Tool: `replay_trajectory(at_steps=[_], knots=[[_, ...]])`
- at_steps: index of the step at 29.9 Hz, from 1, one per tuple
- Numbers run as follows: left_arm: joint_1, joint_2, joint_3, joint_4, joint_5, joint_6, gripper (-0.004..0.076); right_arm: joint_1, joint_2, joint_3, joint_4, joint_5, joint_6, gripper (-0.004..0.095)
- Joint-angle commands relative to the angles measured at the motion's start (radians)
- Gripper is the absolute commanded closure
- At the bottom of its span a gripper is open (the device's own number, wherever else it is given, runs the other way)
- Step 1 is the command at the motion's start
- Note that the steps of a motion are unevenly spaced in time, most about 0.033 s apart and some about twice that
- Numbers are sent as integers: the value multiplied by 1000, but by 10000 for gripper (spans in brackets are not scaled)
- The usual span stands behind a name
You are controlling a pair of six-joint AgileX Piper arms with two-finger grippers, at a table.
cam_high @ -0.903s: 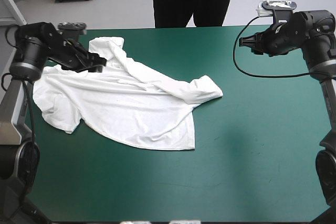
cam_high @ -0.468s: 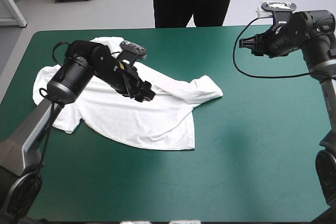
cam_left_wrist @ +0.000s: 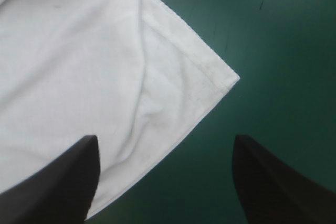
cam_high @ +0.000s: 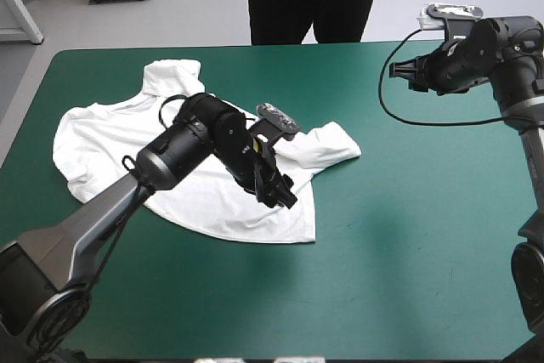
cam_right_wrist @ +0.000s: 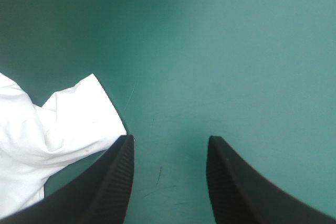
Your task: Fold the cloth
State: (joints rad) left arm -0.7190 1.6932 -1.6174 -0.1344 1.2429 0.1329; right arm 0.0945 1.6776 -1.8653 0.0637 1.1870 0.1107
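- black left arm point(cam_high: 183, 146) of rounded joint housings, with a grey tapered lower link
- black right arm point(cam_high: 501, 44), the same rounded casings
- right gripper point(cam_right_wrist: 169, 142): broad black fins, finely ribbed

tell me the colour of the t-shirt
The T-shirt is plain white, clearest in the high view.

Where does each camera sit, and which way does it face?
High view: behind and above, facing down on the teal-green table; both arms show.
Left wrist view: over the left gripper, facing the white short-sleeved T-shirt's corner; open fingers show.
Right wrist view: over the right gripper, facing the table; open fingers show.
Shared: the T-shirt.
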Motion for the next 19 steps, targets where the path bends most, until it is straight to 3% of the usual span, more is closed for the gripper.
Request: replay_trajectory(at_steps=[1, 6, 19], knots=[[-44, -5, -23, -4, 30, -12, 209, -38, -53, -33, -3, -44, 8, 494], [-98, 62, -23, -4, 22, -12, 209, -87, -53, -33, 59, -44, 8, 494], [-156, 197, -23, -2, -29, -8, 210, -87, -53, -33, 76, -48, -10, 494]])
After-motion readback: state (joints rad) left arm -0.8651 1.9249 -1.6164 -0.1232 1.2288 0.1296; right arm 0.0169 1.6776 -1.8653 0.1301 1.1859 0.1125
